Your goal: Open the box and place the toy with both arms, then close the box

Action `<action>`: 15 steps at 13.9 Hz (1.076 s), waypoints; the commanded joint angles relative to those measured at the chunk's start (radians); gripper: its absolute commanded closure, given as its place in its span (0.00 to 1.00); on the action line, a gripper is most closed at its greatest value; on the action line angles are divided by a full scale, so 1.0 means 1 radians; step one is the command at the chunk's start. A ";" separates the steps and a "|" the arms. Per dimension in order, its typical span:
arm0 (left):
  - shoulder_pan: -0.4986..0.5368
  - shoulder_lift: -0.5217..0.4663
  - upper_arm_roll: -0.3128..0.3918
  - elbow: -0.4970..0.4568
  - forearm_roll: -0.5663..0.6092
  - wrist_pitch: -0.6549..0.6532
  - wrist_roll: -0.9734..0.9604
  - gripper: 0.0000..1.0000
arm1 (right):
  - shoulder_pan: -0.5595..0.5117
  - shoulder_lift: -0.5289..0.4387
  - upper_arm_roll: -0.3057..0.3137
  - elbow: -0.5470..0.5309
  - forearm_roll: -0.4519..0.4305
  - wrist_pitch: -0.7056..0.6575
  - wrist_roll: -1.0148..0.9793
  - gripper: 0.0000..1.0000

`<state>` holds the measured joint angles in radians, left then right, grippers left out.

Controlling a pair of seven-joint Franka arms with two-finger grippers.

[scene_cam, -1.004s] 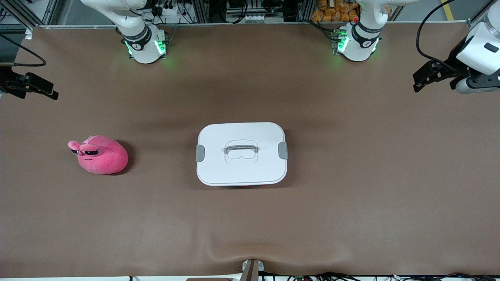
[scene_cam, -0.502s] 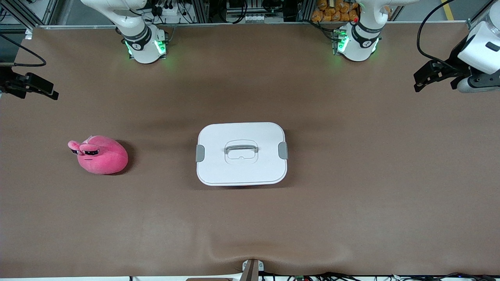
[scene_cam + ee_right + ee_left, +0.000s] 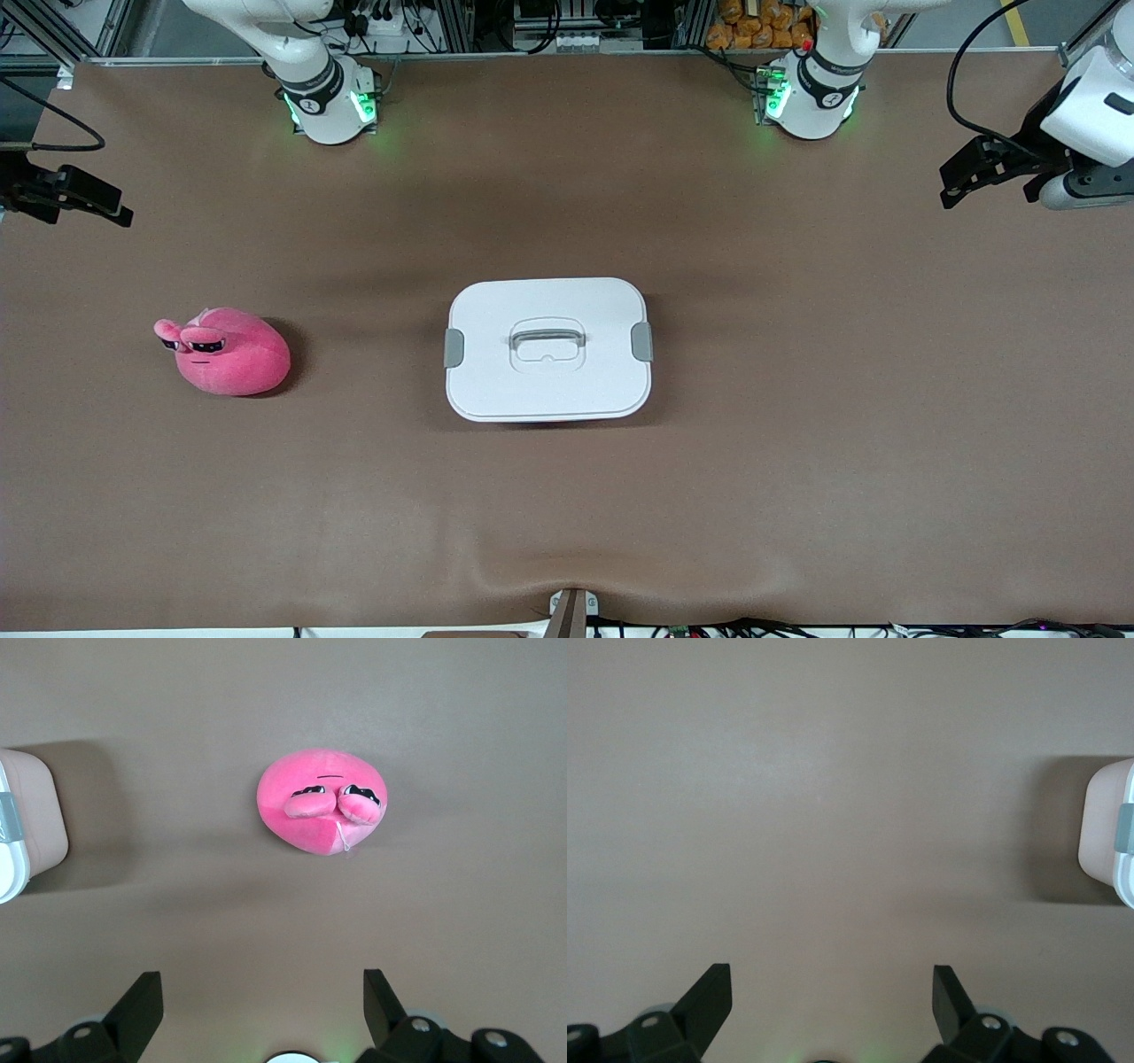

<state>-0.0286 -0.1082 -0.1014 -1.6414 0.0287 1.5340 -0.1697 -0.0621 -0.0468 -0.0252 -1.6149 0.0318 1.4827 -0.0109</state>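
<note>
Broadly, the brown worktop [image 3: 797, 461] spreads out on every side of the box [image 3: 547, 349], which sits about midway between its two ends with its white lid [image 3: 576, 301] on, a grey clip at each short end and the recessed grey handle [image 3: 547, 337] at the middle. Bare surface runs from all four rounded edges of the box: toward the robot bases, toward the front camera, and out to both ends. At the front edge, nearest the camera and in line with the box, the covering puckers into a shallow wrinkle. The toy [image 3: 227, 351] lies well apart from the box toward the right arm's end, level with it, its sunglasses eyes turned away from the box, with bare worktop all around it. The left pincer [image 3: 961, 173] hangs over bare worktop at the left arm's end, well apart from the box and farther toward the bases; its fingers [image 3: 709, 1001] stand wide apart and hold nothing, and its wrist view catches only one clipped end of the box [image 3: 1109, 833]. The right pincer [image 3: 263, 1005] hangs over bare worktop near the toy [image 3: 322, 801], fingers likewise spread and empty, with a corner of the box [image 3: 27, 819] in sight.
</note>
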 commanded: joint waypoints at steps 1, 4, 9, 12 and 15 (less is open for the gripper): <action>-0.004 0.016 0.002 0.031 -0.015 -0.021 -0.023 0.00 | -0.008 -0.008 0.005 -0.006 0.013 -0.002 0.000 0.00; -0.010 0.030 0.002 0.034 -0.016 -0.020 -0.063 0.00 | -0.008 -0.008 0.005 -0.006 0.013 -0.002 0.000 0.00; -0.037 0.045 -0.018 0.043 -0.018 -0.020 -0.175 0.00 | -0.008 -0.002 0.005 -0.008 0.013 -0.004 0.003 0.00; -0.037 0.077 -0.053 0.064 -0.018 -0.020 -0.247 0.00 | -0.008 -0.002 0.005 -0.008 0.013 -0.002 0.003 0.00; -0.039 0.088 -0.086 0.064 -0.018 -0.017 -0.321 0.00 | -0.008 -0.001 0.005 -0.008 0.013 -0.002 0.003 0.00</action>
<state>-0.0646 -0.0428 -0.1752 -1.6116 0.0286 1.5333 -0.4523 -0.0621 -0.0426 -0.0252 -1.6183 0.0318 1.4822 -0.0108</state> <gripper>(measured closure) 0.000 0.000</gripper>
